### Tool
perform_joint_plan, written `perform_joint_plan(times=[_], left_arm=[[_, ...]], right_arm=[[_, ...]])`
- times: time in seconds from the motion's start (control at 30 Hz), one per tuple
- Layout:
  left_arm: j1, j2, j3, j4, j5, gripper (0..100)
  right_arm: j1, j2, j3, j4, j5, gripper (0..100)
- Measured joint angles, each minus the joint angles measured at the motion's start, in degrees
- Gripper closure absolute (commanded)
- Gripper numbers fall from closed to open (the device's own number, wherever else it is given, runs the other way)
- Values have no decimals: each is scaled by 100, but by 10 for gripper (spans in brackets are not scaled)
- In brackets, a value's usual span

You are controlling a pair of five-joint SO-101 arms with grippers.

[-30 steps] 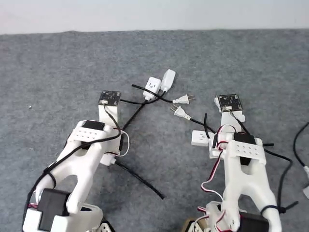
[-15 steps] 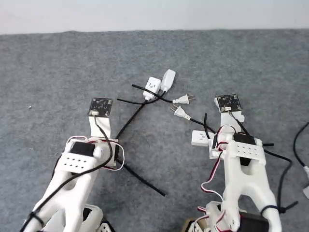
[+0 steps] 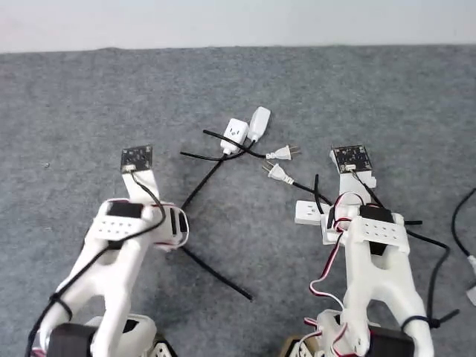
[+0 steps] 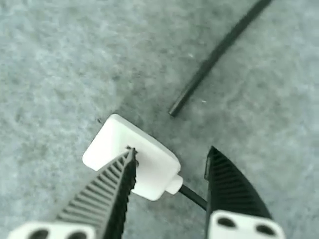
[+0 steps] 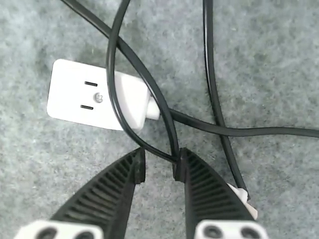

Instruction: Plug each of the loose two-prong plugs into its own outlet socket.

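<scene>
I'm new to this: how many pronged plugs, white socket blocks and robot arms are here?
Two-prong plugs: 3
White socket blocks: 4
Robot arms: 2
Total: 9
White piece cut off at the edge: not counted.

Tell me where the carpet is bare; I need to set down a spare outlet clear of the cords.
Bare: the carpet left of the left arm, and the far right corner beyond the right arm. The strip along the wall is free too. Crowded: the centre, where white outlets, the loose plugs and black cords lie together.
</scene>
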Motion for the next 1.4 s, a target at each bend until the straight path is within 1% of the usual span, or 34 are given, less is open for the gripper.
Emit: perform_joint_plan(times=[0.13, 0.43, 0.63, 0.8, 0.93, 1.03, 1.13, 1.27, 1.4], left_arm=[[-220, 132, -105, 105, -18, 783], [-668, 141, -123, 536, -756, 783], [-782, 141, -123, 580, -1116, 783], [-782, 18, -114, 589, -1143, 783], [-897, -484, 26, 870, -1134, 782], [-888, -888, 70, 1143, -941, 780], [-897, -1011, 70, 1319, -703, 780], [-897, -879, 70, 1327, -642, 780], [-791, -615, 70, 1029, -598, 780]], right_arm=[[0, 0, 0, 0, 0, 891], [-44, 0, 0, 0, 0, 891], [-105, 0, 0, -26, 0, 891], [-123, 0, 0, -35, 18, 891], [-123, 0, 0, -35, 44, 891], [-123, 0, 9, -35, 141, 890], [-123, 0, 18, -35, 158, 890], [-123, 0, 18, -35, 176, 890], [-123, 0, 18, -35, 176, 890]])
